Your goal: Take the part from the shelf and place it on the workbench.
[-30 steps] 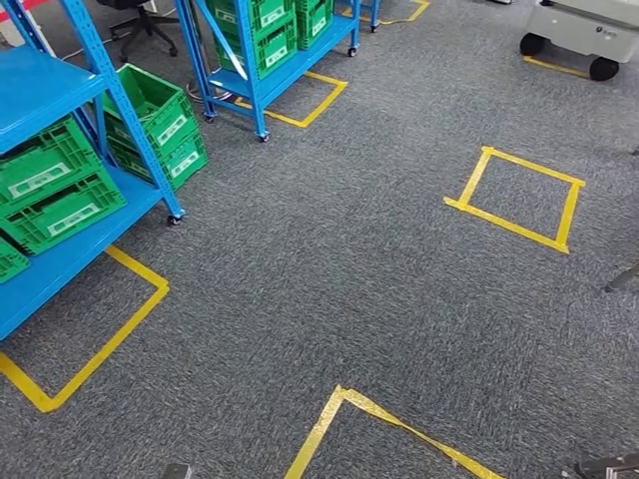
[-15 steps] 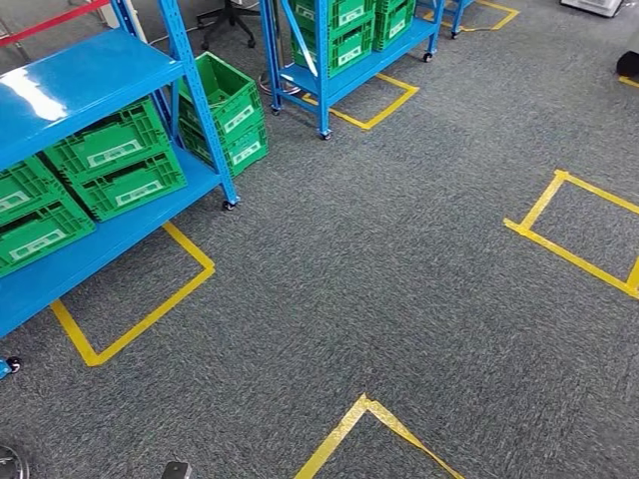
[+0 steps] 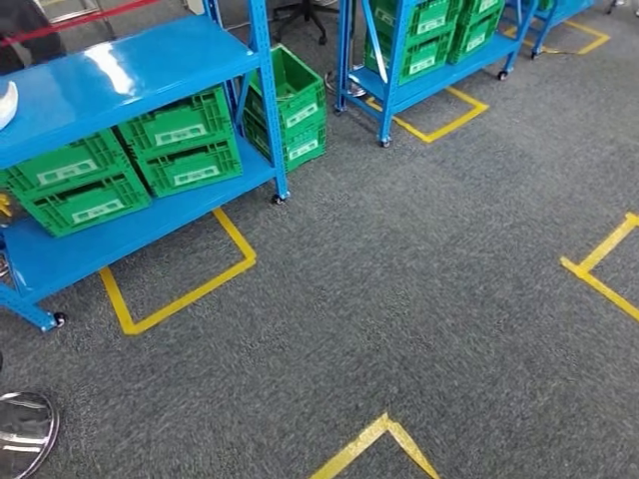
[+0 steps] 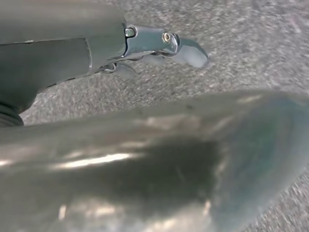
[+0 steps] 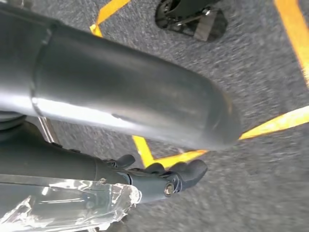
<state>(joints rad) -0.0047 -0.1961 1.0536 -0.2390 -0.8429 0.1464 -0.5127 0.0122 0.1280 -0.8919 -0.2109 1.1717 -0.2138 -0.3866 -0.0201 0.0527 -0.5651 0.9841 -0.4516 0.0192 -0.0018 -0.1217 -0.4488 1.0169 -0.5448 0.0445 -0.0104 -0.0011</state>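
Facing grey carpet [image 3: 391, 299], yellow tape squares [image 3: 181, 294], blue shelf [image 3: 128, 70] of green crates [image 3: 181, 150], robot hand grips unclear.

Grey carpeted floor [image 3: 391, 289], marked with yellow tape outlines [image 3: 181, 294]. Blue wheeled shelf [image 3: 143, 60] at left, green crates [image 3: 181, 145] on its lower tier (labelled fronts). Further green crate [image 3: 294, 95] directly on floor beside it.

Three blue shelf racks: the near rack [image 3: 136, 60], the far rack [image 3: 391, 85] and part of a third beyond it. Four green crates [image 3: 181, 140] on the near rack's lower shelf, two stacked on the floor [image 3: 290, 100] beside it; the far rack's crates cannot be counted
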